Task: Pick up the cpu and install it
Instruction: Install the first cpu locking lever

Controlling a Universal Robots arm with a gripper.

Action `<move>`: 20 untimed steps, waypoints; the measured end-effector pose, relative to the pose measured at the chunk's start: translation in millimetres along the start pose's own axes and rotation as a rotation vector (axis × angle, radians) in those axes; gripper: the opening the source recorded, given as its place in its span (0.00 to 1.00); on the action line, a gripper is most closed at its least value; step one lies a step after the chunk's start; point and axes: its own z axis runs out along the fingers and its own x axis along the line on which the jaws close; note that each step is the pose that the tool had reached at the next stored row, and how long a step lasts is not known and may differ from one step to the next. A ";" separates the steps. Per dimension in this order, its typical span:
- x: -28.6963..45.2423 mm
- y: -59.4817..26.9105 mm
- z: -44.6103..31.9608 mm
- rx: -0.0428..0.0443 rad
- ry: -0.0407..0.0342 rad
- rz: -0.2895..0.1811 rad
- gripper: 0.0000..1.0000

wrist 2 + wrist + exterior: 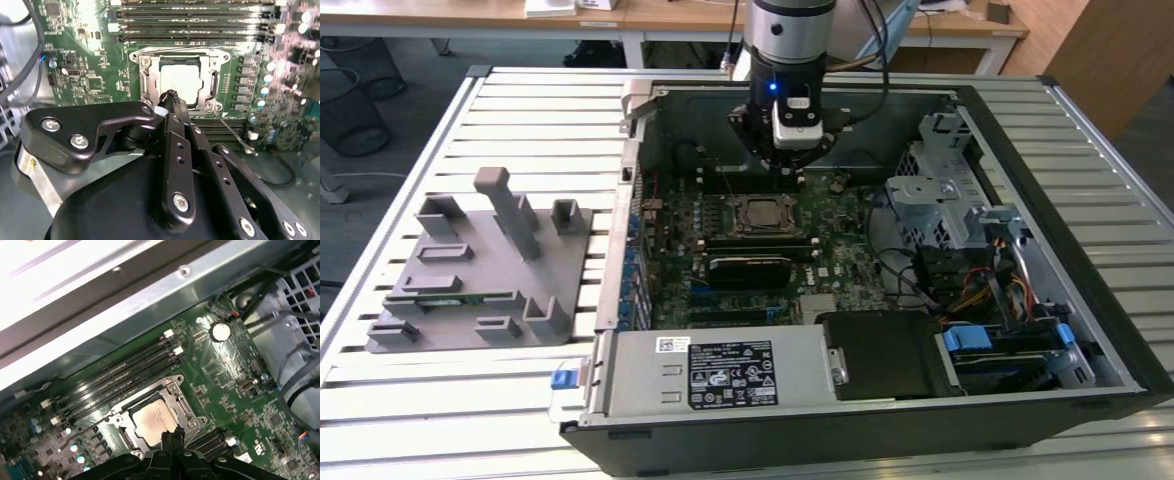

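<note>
One small flat silvery-grey square cpu (182,82) already lies inside the black square socket frame (146,86) mid-motherboard, the black gripper (171,96) poised just above its edge, jaws pressed together and empty; seating looks done, and next comes checking it lies flat.

From my remote station I can read little but the DELL logo on the motherboard. The white label (731,375) on the power supply (707,377) carries dense black print and marks, all too small to make out. The cpu (155,421) shows faint engraving, which is illegible to me too.
</note>
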 end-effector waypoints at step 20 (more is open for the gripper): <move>0.1 0.0 1.1 -0.0129 -0.0047 -0.306 0.11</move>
